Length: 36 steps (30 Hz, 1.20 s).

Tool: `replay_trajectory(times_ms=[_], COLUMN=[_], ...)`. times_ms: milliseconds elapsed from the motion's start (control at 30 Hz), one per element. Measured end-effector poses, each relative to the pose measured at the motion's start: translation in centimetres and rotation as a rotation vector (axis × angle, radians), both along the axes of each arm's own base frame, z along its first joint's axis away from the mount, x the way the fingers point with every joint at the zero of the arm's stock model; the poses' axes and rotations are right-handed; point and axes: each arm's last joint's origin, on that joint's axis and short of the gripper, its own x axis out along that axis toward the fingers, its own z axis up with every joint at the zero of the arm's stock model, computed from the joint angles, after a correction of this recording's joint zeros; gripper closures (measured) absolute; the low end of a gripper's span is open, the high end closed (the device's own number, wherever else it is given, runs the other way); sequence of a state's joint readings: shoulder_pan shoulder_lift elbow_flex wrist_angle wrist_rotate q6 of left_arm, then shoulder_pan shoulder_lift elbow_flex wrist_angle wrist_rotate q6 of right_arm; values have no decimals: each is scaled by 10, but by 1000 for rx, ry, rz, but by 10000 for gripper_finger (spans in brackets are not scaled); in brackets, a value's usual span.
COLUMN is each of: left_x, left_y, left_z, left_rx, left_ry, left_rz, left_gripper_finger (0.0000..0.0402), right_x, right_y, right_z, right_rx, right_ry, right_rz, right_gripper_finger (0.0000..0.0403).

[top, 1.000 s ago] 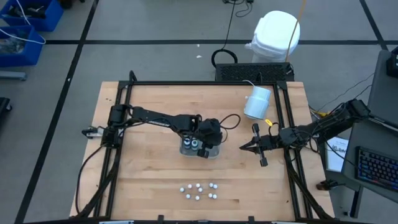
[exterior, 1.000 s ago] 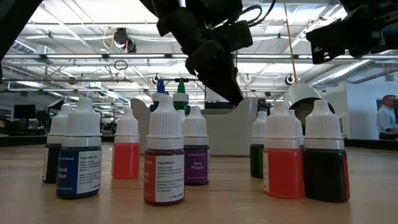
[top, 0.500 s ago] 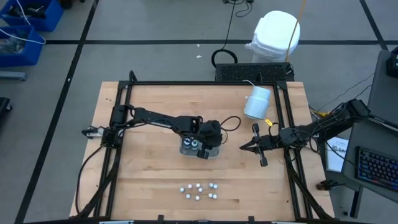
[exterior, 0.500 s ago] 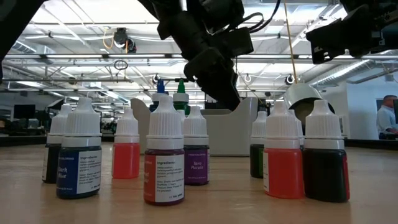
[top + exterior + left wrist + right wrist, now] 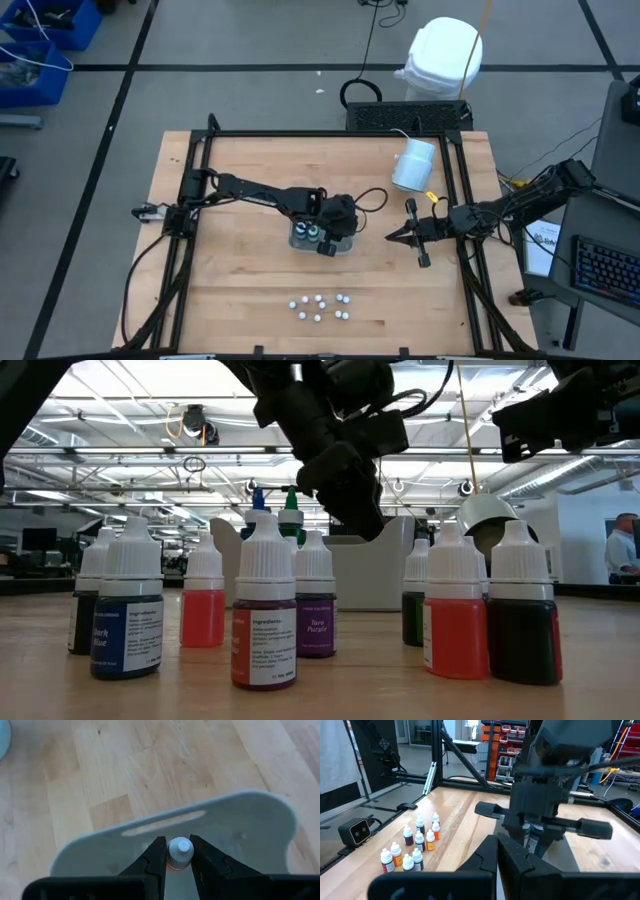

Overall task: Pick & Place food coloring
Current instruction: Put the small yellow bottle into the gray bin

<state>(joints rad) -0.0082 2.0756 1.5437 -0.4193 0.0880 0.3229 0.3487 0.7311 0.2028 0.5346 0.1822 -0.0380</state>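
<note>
A clear tray (image 5: 343,247) sits mid-table with two dark round bottles (image 5: 309,232) standing in its left end; their blue and green tops (image 5: 274,501) show in the low view. My left gripper (image 5: 179,851) hangs over the tray (image 5: 240,802), shut on a small white-capped food coloring bottle (image 5: 180,847) with orange contents. Several more small food coloring bottles (image 5: 320,307) stand in a loose group near the table's front edge. To the right of the tray, my right gripper (image 5: 392,237) waits shut and level, holding nothing. My left gripper pinches the little bottle between its two fingers, by the white cap (image 5: 175,858), one finger on each side. The fingers slant down from the table's left. The bottle stands upright inside the tray's outline; whether its base rests on the tray floor is hidden.
A big white cylinder (image 5: 413,165) lies on its side at the far right of the table. Black frame rails (image 5: 190,200) run along the table's left and right sides. Bare wood lies between the tray and the front group. A person (image 5: 625,555) stands far off in the room.
</note>
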Motion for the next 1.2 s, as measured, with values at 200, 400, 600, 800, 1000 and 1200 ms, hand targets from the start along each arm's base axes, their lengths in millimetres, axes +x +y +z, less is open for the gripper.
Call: replay_trajectory(times_ms=[200, 400, 600, 800, 1000, 1200], left_x=[2, 4, 3, 4, 4, 4], left_y=[0, 0, 1, 1, 0, -2], left_z=[-11, -19, -20, -20, -20, -20], left_rx=[-1, -5, -5, -40, -69, -70], left_ry=[23, 35, 45, 48, 54, 54], left_rz=[2, 10, 12, 63, 102, 99], left_gripper_finger=[323, 328, 320, 317, 316, 316], right_x=[0, 0, 0, 0, 0, 0], right_y=[0, 0, 0, 0, 0, 0], right_z=[0, 0, 1, 1, 1, 1], right_rx=[1, 1, 2, 2, 2, 2], right_ry=[-2, -3, -6, -6, -6, -6], right_rz=[0, 0, 0, 0, 0, 0], right_gripper_finger=[403, 403, 403, 403, 403, 403])
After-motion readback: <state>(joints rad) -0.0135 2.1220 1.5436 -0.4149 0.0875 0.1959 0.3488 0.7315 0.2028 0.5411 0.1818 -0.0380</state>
